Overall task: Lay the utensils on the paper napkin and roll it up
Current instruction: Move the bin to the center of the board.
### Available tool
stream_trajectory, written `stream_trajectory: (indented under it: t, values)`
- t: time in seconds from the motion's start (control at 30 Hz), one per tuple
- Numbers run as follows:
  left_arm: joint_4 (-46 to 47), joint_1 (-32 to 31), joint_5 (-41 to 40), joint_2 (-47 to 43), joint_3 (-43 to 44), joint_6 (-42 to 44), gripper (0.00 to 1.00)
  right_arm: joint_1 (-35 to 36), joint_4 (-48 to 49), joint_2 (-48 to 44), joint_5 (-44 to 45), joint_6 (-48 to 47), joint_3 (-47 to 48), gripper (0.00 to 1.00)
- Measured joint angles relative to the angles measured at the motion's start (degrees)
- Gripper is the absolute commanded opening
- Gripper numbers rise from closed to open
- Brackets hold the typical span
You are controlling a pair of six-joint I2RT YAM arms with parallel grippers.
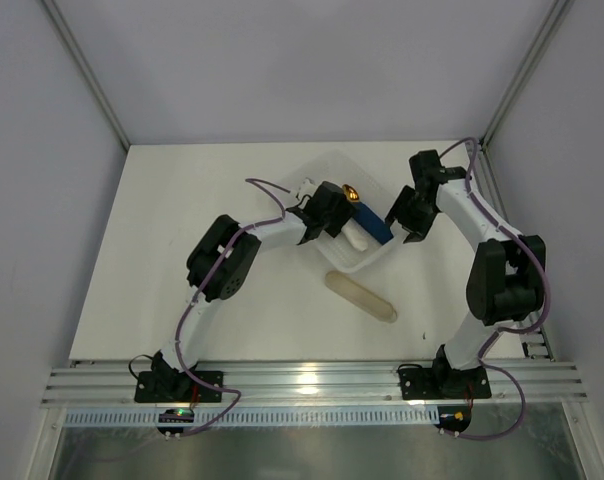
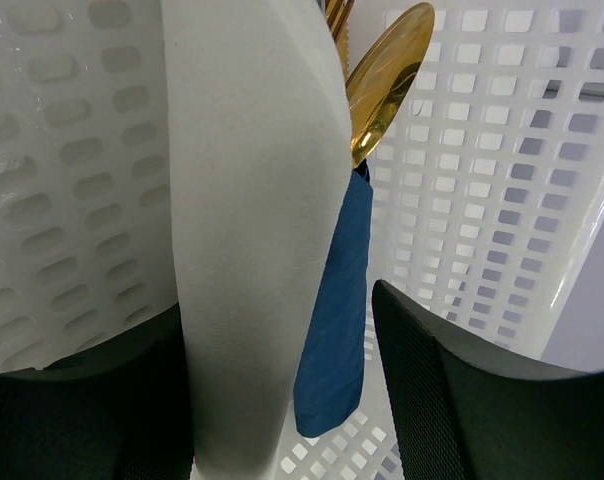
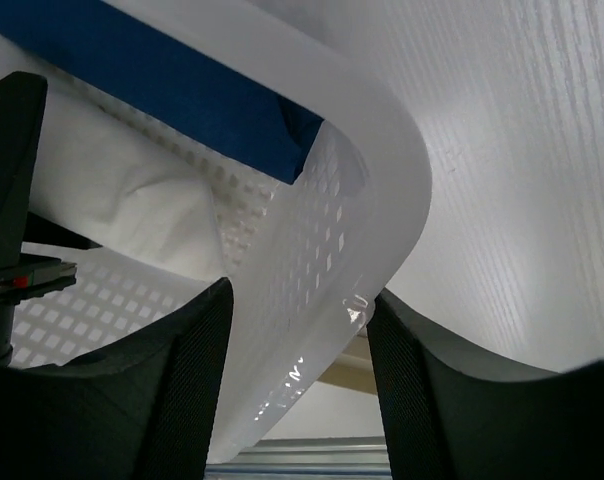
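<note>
One table (image 1: 182,250), one perforated tray (image 1: 322,165) mid-table, one beige sleeve (image 1: 362,297) near of it. All views show the jaws: left gripper (image 2: 277,300) astride the one paper napkin (image 2: 252,200) and blue-handled gold piece (image 2: 337,300) in the tray, right gripper (image 3: 297,295) astride its right wall; clamped or not, cannot tell.

White table (image 1: 162,250) bears a perforated tray (image 1: 367,262) (white plastic) and beige sleeve (image 1: 360,296).

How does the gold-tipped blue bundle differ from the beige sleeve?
The blue bundle lies in the white tray, both ends inside its rim; the beige sleeve lies on the table outside it. A gold spoon bowl sticks out of the blue bundle; the beige sleeve shows nothing sticking out. Both are slim, on similar diagonals.
</note>
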Motion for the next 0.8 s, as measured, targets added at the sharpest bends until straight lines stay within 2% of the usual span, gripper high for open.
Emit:
stream_trajectory:
  t: [0.1, 0.13, 0.27, 0.43, 0.63, 0.7, 0.8]
  values:
    - [0.0, 0.02, 0.04, 0.0, 0.02, -0.09, 0.65, -0.31, 0.83, 1.31, 0.63, 0.42, 0.0, 0.51]
    - [0.0, 0.02, 0.04, 0.0, 0.02, -0.11, 0.65, -0.33, 0.83, 1.75, 0.83, 0.57, 0.0, 0.41]
    - [-0.11, 0.37, -0.15, 0.0, 0.15, -0.2, 0.65, -0.74, 1.09, 3.08, 1.92, 1.29, -0.07, 0.24]
    - [-0.83, 0.79, -0.22, 0.02, 0.46, -0.2, 0.65, -1.09, 3.56, 3.28, 2.29, 3.37, -0.11, 0.22]
    - [-1.22, 0.81, -0.2, 0.02, 0.63, -0.22, 0.64, -1.09, 3.65, 3.28, 2.51, 4.94, -0.2, 0.11]
    - [-1.31, 0.83, -0.17, 0.02, 0.7, -0.24, 0.64, -1.09, 3.58, 3.28, 2.75, 5.53, -0.2, 0.04]
    - [-1.84, 0.83, -0.15, 0.15, 1.14, -0.22, 0.64, -1.01, 3.5, 3.28, 3.17, 6.49, -0.2, 0.04]
